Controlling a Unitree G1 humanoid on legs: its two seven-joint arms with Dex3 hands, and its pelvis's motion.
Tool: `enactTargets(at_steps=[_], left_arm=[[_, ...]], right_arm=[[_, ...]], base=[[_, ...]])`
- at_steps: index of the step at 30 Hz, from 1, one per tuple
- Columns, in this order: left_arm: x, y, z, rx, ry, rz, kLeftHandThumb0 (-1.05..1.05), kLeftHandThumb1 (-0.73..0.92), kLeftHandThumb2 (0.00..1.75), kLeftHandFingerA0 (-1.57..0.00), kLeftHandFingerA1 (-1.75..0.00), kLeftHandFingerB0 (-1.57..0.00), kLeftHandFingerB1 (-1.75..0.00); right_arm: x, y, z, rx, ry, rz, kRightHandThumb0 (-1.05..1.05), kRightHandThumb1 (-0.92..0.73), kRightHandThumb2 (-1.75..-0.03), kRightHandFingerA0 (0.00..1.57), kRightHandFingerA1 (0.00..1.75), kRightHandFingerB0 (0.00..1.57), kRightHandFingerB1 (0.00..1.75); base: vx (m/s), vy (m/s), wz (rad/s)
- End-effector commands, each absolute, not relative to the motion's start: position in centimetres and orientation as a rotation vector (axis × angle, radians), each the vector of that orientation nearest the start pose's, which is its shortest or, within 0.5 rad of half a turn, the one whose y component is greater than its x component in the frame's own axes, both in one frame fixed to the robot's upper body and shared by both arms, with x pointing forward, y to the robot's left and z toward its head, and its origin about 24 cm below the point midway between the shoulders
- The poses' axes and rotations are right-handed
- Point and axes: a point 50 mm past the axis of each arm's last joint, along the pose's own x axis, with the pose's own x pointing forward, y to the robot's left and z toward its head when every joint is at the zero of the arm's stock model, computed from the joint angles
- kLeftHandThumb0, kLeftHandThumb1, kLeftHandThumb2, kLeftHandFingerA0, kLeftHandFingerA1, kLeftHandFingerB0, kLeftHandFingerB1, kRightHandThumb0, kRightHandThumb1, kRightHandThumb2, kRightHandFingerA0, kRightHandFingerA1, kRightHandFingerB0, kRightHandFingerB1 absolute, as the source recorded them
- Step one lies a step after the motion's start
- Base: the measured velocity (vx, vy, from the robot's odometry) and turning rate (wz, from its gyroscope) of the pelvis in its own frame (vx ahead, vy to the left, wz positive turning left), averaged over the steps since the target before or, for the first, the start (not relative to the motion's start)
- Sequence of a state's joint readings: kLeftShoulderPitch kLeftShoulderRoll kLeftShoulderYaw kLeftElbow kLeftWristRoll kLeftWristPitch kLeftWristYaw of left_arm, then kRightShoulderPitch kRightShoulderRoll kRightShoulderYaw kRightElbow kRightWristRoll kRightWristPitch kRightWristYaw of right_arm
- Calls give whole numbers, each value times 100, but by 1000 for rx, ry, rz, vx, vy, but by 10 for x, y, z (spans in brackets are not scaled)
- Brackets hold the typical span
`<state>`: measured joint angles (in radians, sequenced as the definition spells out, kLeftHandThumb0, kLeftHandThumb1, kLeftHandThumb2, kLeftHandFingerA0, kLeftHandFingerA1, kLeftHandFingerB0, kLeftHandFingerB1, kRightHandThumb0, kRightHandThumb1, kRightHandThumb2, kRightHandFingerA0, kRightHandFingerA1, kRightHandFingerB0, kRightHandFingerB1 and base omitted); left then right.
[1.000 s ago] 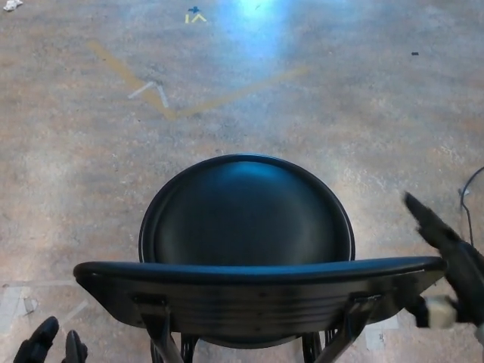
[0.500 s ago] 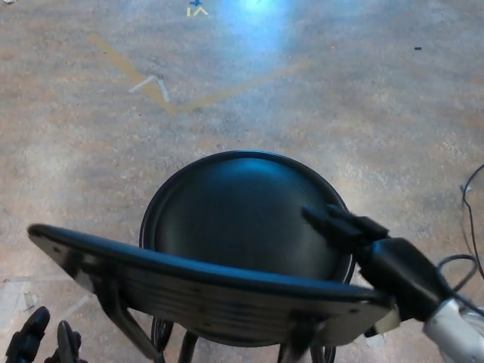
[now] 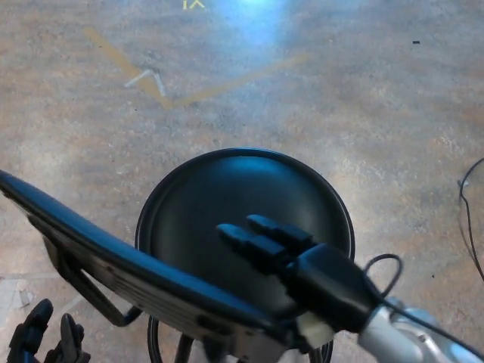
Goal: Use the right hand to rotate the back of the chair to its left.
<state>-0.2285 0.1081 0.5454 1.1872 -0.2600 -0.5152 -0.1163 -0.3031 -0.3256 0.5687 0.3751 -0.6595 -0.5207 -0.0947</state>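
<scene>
At the lower left, the left hand [image 3: 41,340] hangs low beside the chair, fingers a little apart and holding nothing. The chair back [image 3: 113,261] runs as a slanted bar from the left edge down to the bottom centre, above the round seat [image 3: 227,197]. The right hand [image 3: 283,253] reaches over the bar's right end, fingers straight and wide open, holding nothing. To do this well, I judge it should push sideways evenly, staying near that end. Count: 1 chair, 2 hands, 1 cable [image 3: 463,215] on the floor at right.
</scene>
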Motion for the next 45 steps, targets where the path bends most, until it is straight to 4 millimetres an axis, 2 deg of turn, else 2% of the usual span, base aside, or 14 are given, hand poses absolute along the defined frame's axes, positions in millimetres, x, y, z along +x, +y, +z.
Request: enactTargets(at_steps=[1,4,5,8,9,12,17,18,28,32,36,43,44,45], left_arm=[[191,259,-98,-334,352,573,-68,55,91,-31,-55,-23,-46],[190,259,-99,-329,351,575,-68,56,92,-35,-57,-21,-45],[189,260,-99,-329,356,577,-66,55,91,-34,-57,-21,-45],[189,261,-99,-330,357,577,-66,55,91,-34,-57,-21,-45],[188,262,-99,-322,363,582,-64,54,92,-36,-58,-21,-46],[187,263,-100,-319,366,584,-64,54,92,-36,-58,-21,-46],[185,263,-101,-328,369,586,-67,55,91,-34,-56,-22,-46],[185,263,-101,-326,372,586,-68,55,91,-34,-56,-23,-45],[186,265,-99,-324,364,586,-69,56,91,-34,-57,-22,-46],[183,264,-101,-335,367,588,-71,56,91,-35,-57,-24,-46],[183,264,-101,-335,367,586,-71,56,91,-35,-57,-24,-46],[182,262,-102,-351,366,594,-68,55,91,-33,-56,-23,-46],[182,262,-103,-355,366,592,-68,55,91,-33,-56,-23,-46],[182,262,-103,-355,366,593,-68,55,91,-34,-56,-22,-46]], right_arm=[[233,-37,21,-934,-523,908,-105,-70,-62,0,0,0,0],[230,-28,23,-921,-514,919,-105,-70,-63,0,0,0,0],[229,-22,23,-913,-518,925,-102,-53,-95,0,0,0,0],[229,-19,24,-911,-517,927,-102,-53,-95,0,0,0,0],[226,-2,27,-870,-527,945,-105,-70,-62,0,0,0,0],[225,6,29,-853,-530,953,-105,-70,-62,0,0,0,0],[220,28,38,-845,-570,984,-105,-76,-66,0,0,0,0],[220,35,41,-831,-591,984,-100,-60,-101,0,0,0,0],[225,32,43,-833,-575,968,-100,-59,-101,0,0,0,0],[240,-4,38,-820,-526,851,-102,-63,-102,0,0,0,0],[244,-16,38,-814,-518,806,-102,-63,-102,0,0,0,0],[256,-139,29,-787,-461,356,-97,-64,-103,2,4,0,0],[254,-146,27,-785,-463,332,-97,-64,-103,2,4,0,0],[252,-153,25,-782,-454,309,-93,-76,-66,0,18,0,0]], base=[[0,0,0],[0,0,0],[0,0,0],[0,0,0],[0,0,0],[0,0,0],[0,0,0],[0,0,0],[9,1,0],[26,1,5],[21,2,6],[0,0,0],[0,0,0],[0,0,0]])
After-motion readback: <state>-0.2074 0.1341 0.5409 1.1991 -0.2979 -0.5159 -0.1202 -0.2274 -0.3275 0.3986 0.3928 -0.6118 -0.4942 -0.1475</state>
